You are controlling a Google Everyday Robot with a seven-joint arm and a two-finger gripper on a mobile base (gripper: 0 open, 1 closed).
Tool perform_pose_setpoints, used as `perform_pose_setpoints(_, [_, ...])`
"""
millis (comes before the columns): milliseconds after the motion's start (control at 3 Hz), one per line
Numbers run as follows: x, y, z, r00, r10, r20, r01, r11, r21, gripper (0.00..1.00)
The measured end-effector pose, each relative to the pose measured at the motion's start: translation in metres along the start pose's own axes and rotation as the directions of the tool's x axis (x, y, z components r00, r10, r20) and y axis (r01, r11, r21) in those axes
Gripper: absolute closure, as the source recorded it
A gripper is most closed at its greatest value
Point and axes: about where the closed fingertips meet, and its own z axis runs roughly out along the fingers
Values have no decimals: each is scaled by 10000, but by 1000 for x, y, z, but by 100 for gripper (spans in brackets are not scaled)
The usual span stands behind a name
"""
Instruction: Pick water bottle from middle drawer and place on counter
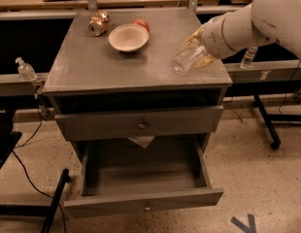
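Observation:
My gripper [198, 47] is shut on the water bottle [183, 62], a clear ribbed plastic bottle. It holds the bottle tilted, base down and to the left, just over the right part of the counter [116, 67]. I cannot tell if the base touches the top. The white arm reaches in from the upper right. The middle drawer [141, 178] is pulled open below, its grey box empty, with a tiny knob [147, 208] on its front.
A beige bowl [128, 37], a red fruit [141, 24] behind it and a crushed can [99, 23] sit at the counter's back. A closed drawer front with a ring knob [141, 125] is above the open drawer. A pump dispenser bottle and a plain bottle stand on side rails.

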Motion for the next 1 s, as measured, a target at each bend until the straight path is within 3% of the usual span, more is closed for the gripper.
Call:
perform_pose_setpoints(333, [6,-17,28,9994,109,324,-135,9964,834,100])
perform_pose_setpoints(667, [5,-27,45,9994,-47,346,23,9976,699,83])
perform_pose_setpoints(1000, [12,-27,50,9981,532,316,-548,9971,532,53])
